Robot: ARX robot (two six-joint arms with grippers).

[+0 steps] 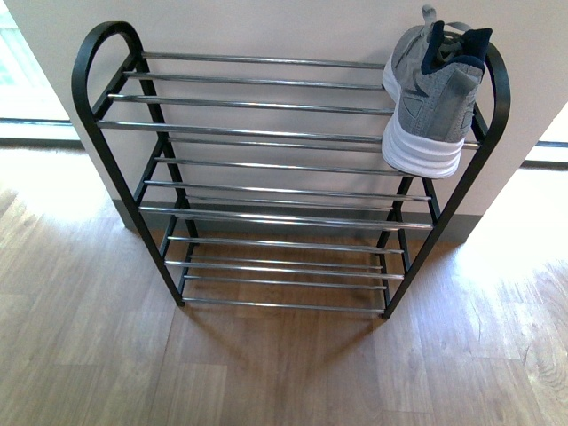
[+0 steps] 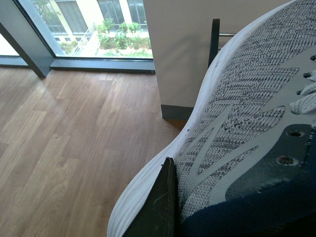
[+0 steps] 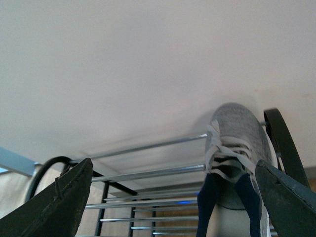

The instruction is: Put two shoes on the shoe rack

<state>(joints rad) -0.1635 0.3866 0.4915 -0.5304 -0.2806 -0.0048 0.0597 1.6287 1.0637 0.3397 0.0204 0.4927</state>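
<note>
Wood-plank floor, white wall behind. The shoe rack stands against the wall: black frame w/ rounded ends, tiers of chrome bars.

Top tier, right end: the first shoe, grey knit, white sole, navy collar. Its toe points to the wall, its heel hangs over the front bar, and it sits just beside the right frame loop. Lower tiers hold no shoe.

Front view has neither arm in frame and only that one shoe.

Left wrist view adds the second shoe, v. close to the cam and up off the floor. It shows grey knit w/ pale side markings, a white sole edge, lace eyelets and navy collar. The left gripper grips it near the collar: one dark finger presses the outer side by the sole, the other is hidden. Beyond are a window and one rack post.

Right wrist view: the right gripper has its fingers spread wide, nothing between them. Past them are the top-tier bars and the first shoe seen from the heel, laces and navy collar facing the cam.
</note>
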